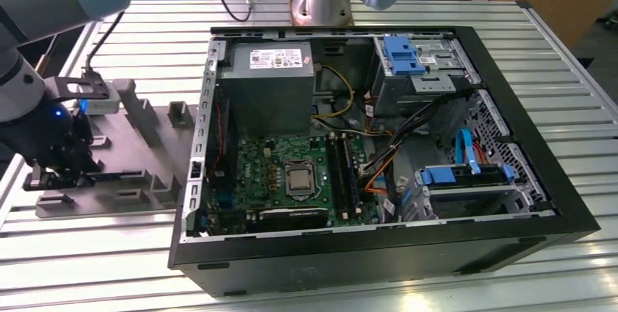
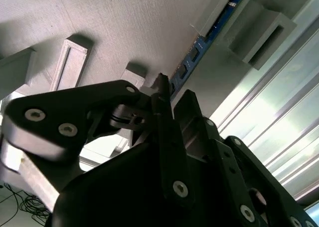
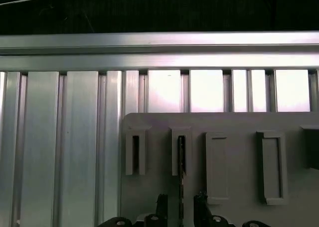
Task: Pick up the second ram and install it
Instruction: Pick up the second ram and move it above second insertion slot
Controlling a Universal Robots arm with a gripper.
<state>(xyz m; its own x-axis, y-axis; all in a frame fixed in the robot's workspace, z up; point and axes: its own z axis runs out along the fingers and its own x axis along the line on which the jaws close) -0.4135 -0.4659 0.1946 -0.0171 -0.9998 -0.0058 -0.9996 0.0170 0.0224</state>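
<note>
1. My gripper (image 1: 60, 173) hangs low over a grey holder tray (image 1: 145, 135) at the exterior view's left. The tray lies beside an open computer case (image 1: 386, 258) on a slatted metal table (image 1: 87, 254).
2. The second ram (image 2: 202, 46) stands on edge in a slot of the tray. In both wrist views it runs between my fingertips.
3. My fingers (image 3: 162, 207) sit narrowly apart, one on each side of the stick, with a slim gap showing on both sides. They are not gripping it.
4. Inside the case, the green motherboard (image 1: 256, 167) lies flat, with its long black memory slots (image 1: 338, 174) just beside the silver chip (image 1: 300, 181).
</note>
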